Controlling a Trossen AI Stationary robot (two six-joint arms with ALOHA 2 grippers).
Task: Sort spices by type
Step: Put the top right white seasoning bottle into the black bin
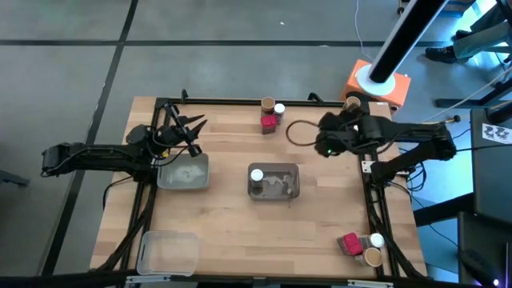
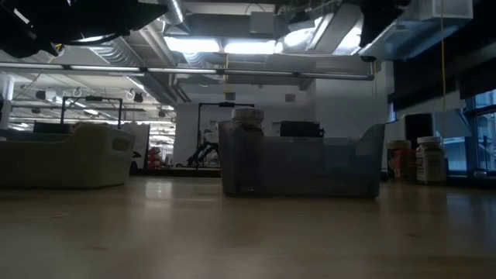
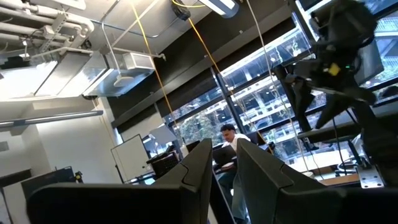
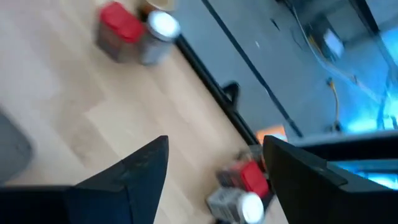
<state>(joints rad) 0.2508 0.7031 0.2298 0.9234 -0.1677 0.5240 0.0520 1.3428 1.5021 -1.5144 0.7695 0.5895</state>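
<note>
Wooden table (image 1: 240, 224) viewed from above, with both arms raised over its far half.

Left gripper (image 1: 194, 126) at far left, above the back edge of the left clear tray (image 1: 183, 173); fingers (image 3: 205, 168) nearly together with only a thin slit between them, nothing seen held, pointed up toward the ceiling and windows in the left wrist view.

Right gripper (image 4: 214, 165) at far right, over bare wood near the back edge; fingers spread wide, nothing between them, table visible through the gap.

Spices located as follows:
- White-lidded jar (image 1: 256, 176) standing inside the middle clear tray (image 1: 284, 182), at its left end; seen upright in the low view (image 2: 246, 116).
- Far-edge group near the table's middle: tan-lidded jar (image 1: 268, 105), a white-lidded jar (image 1: 279, 110) just beside it, red packet (image 1: 269, 122) in front of them.
- Near right corner group: red packet (image 1: 350, 244), white-lidded jar (image 1: 376, 239), tan-lidded jar (image 1: 372, 257), all close together.
- Another small cluster at the far right edge, partly hidden by the right arm from above; right wrist view blurred, apparently a red packet (image 4: 252, 177) and a white-lidded jar (image 4: 245, 204).

Third clear tray (image 1: 166, 252) at near left corner, contents not discernible. Left tray contents likewise unclear.

Person (image 3: 229, 140) seated in the room beyond the table, left wrist view.
</note>
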